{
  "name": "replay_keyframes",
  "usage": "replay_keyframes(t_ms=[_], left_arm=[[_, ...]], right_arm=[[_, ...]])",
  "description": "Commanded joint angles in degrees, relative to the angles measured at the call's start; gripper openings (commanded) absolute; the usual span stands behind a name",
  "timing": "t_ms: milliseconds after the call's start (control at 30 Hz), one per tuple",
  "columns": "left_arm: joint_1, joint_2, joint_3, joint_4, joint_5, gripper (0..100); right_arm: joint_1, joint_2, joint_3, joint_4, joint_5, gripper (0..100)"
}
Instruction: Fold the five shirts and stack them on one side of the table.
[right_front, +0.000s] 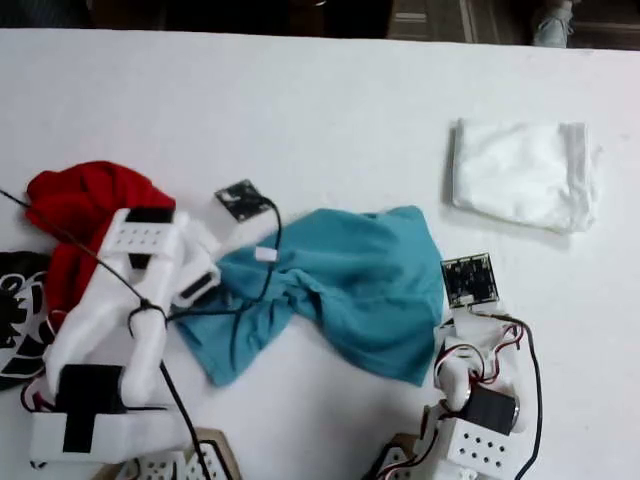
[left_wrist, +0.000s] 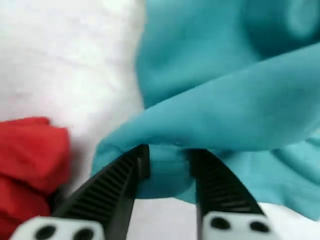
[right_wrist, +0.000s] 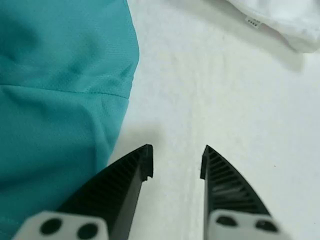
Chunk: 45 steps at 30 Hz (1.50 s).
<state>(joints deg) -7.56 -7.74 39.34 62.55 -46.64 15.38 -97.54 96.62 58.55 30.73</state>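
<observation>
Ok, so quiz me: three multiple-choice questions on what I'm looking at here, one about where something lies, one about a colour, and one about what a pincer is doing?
1. Where on the white table does the folded white cloth shirt lie?
A) far right
B) near left edge
C) dead centre

2. What colour is the crumpled cloth shirt caught in the left pincer?
A) red
B) white
C) teal

3. How is the right pincer?
A) shut on a shirt
B) open over bare table
C) open around a cup

Answers:
1 A, the high view shows it on the far right side.
2 C, teal cloth is bunched in its grip.
3 B, its jaws stand apart with bare table between them.
</observation>
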Motion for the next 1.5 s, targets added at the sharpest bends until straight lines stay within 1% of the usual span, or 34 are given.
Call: replay_keyframes(t_ms=[0,167,433,533,633,767,867,967,1067,1133,1200,1233,1267,1367,1467], left_arm=[[-1.23,-0.26,-0.04,-0.88,-0.09,18],[-0.97,-0.44,-0.75,2.73,-0.26,18],[-0.09,-0.44,-10.68,16.97,0.0,18],[1.05,-0.26,-10.42,17.41,0.0,18],[1.85,-0.26,-7.69,13.71,-0.09,18],[1.85,-0.26,-0.92,2.11,0.0,18],[1.67,-0.26,2.77,-4.13,0.0,18],[1.67,-0.18,4.0,-6.33,0.0,18],[1.67,-0.26,3.74,-6.24,0.0,18],[1.93,-0.62,3.65,-6.07,0.0,13],[2.11,-0.79,2.42,-4.48,0.0,2],[2.11,-0.79,1.1,-3.08,0.0,2],[2.11,-0.79,-0.31,-1.14,0.09,4],[2.11,-0.88,-5.85,4.75,1.85,3],[2.11,-0.88,-12.44,11.52,2.02,3]], right_arm=[[-0.22,-0.84,0.62,-1.01,0.0,16.3],[-0.22,-0.84,0.62,-1.01,0.0,16.3],[-0.22,-0.84,0.62,-1.01,0.0,16.3],[-0.22,-0.84,0.62,-1.01,0.0,16.3],[-0.22,-0.84,0.62,-1.01,0.0,16.3],[-0.22,-0.84,0.62,-1.01,0.0,16.3],[-0.22,-0.84,0.62,-1.01,0.0,16.3],[-0.22,-0.84,0.62,-1.01,0.0,16.3],[-0.22,-0.84,0.62,-1.01,0.0,16.3],[-0.22,-0.84,0.62,-1.01,0.0,16.3],[-0.22,-0.84,0.62,-1.01,0.0,16.3],[-0.22,-0.84,0.62,-1.01,0.0,16.3],[-0.22,-0.84,0.62,-1.01,0.0,16.3],[-0.22,-0.84,0.62,-1.01,0.0,16.3],[-0.22,-0.84,0.62,-1.01,0.0,16.3]])
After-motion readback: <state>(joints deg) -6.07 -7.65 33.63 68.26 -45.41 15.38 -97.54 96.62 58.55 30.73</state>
